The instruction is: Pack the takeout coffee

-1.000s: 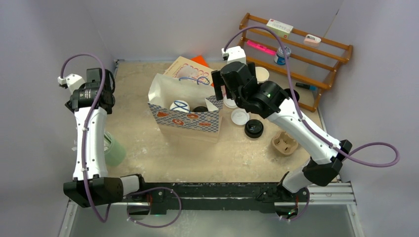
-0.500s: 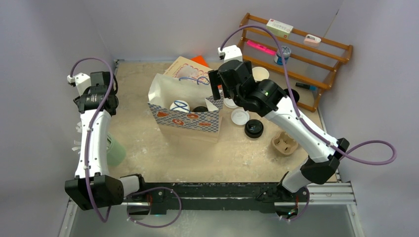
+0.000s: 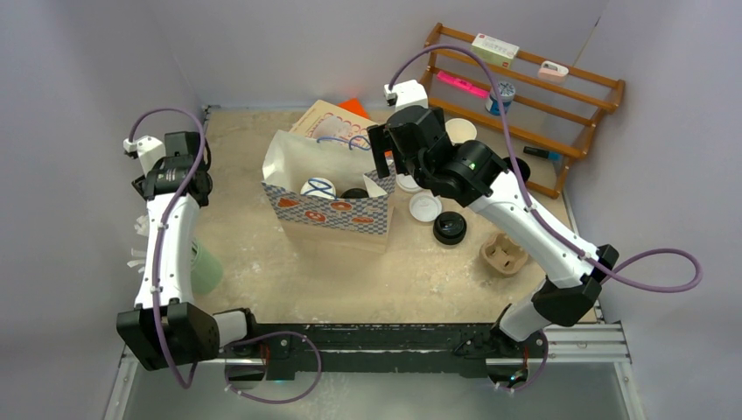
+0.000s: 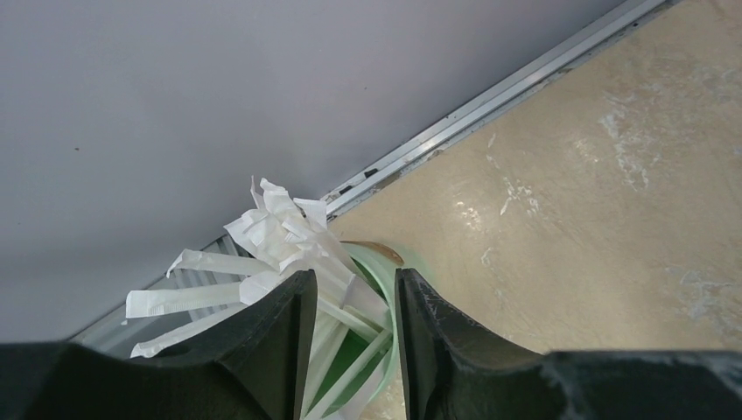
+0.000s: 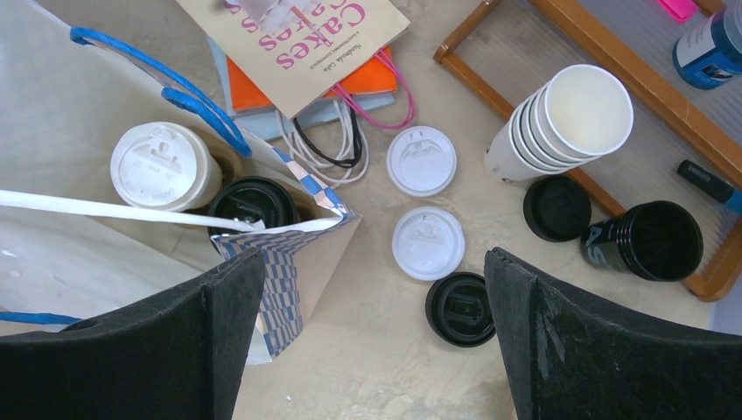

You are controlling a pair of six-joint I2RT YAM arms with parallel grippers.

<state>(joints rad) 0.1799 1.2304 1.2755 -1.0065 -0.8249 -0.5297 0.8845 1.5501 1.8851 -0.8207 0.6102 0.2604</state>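
Coffee cups (image 5: pixel 164 166) inside bag (image 5: pixel 297 262); loose lids (image 5: pixel 427 242) alongside.

left hand (image 4: pixel 353 289): fingers apart | green cup (image 4: pixel 388 302) of wrapped straws (image 4: pixel 280 227) beyond, by wall (image 4: pixel 219 79)

The top camera looked down from above and behind over the whole worktop (image 3: pixel 289 280). The right wrist camera hung close above the paper bag (image 5: pixel 302 262) and white-lidded cup (image 5: pixel 164 166), which both views showed. The left wrist camera faced the side wall (image 4: pixel 175 87).
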